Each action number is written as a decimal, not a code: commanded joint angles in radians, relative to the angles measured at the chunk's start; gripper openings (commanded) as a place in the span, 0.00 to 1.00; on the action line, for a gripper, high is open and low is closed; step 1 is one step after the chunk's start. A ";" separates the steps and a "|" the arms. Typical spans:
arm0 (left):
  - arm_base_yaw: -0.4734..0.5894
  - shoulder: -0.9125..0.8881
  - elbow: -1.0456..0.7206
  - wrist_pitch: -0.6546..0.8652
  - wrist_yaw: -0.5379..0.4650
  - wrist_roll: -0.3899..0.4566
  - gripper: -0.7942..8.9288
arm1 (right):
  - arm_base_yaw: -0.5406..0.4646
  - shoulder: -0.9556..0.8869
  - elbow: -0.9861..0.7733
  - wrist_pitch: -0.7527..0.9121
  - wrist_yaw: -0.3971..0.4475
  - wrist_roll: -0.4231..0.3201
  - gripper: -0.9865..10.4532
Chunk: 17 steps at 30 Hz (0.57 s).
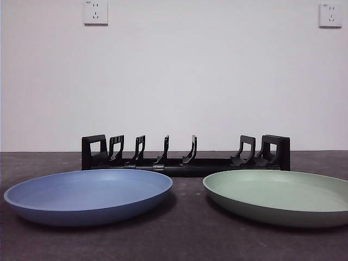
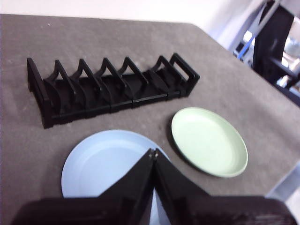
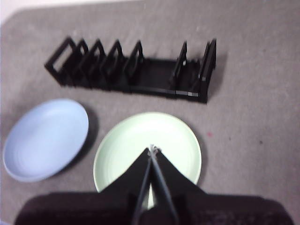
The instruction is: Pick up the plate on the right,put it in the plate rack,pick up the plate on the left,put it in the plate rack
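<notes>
2 plates lie flat on the dark table (image 1: 185, 239): a blue plate (image 1: 87, 196) on the left, a green plate (image 1: 280, 197) on the right. The empty black plate rack (image 1: 185, 157) stands just behind them. The left gripper (image 2: 153, 152) hangs above the blue plate, the right gripper (image 3: 151, 149) above the green plate, both with jaws pressed together, holding nothing.

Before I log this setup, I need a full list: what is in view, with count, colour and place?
plate rack: one, black, at the back of the table behind both plates, no plate in it.
blue plate: one, blue, flat on the table in front of the rack, left in the front view.
green plate: one, pale green, flat on the table beside the blue plate, apart from it.
wall sockets: two, white, high on the wall.
table: one, dark grey.
left end effector: black, shut, above the blue plate.
right end effector: black, shut, above the green plate.
</notes>
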 commanded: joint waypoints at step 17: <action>-0.025 0.066 0.098 -0.062 0.082 0.093 0.89 | 0.001 0.022 0.027 -0.034 -0.003 -0.026 0.64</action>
